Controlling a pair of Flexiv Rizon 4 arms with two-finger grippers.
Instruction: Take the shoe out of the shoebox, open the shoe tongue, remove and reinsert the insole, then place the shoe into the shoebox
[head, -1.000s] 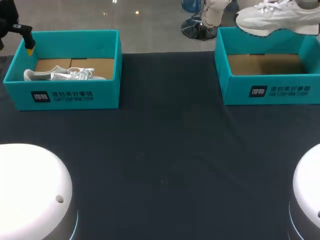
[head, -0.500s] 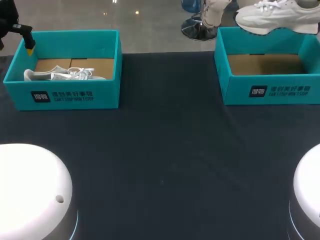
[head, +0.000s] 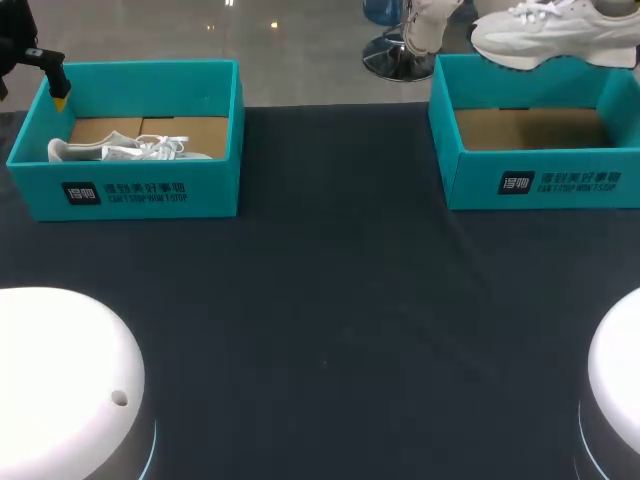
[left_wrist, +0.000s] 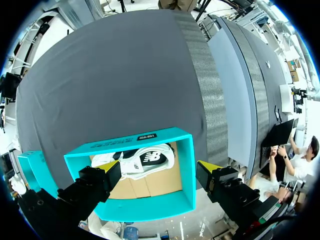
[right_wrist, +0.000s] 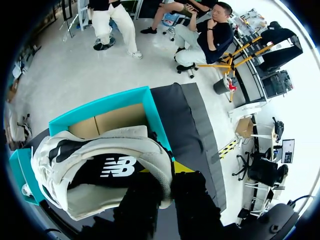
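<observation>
One shoe (head: 120, 151) lies in the left box (head: 212, 188) on the counter (head: 330, 300), left jaws released above it; far right of that box, right jaws clench another shoe (head: 550, 35).

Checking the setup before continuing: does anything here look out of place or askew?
Nothing damaged or spilled. The white shoe in the left shoebox lies upright on its sole. The other shoe hangs in the right gripper above the far wall of the empty right shoebox.
</observation>
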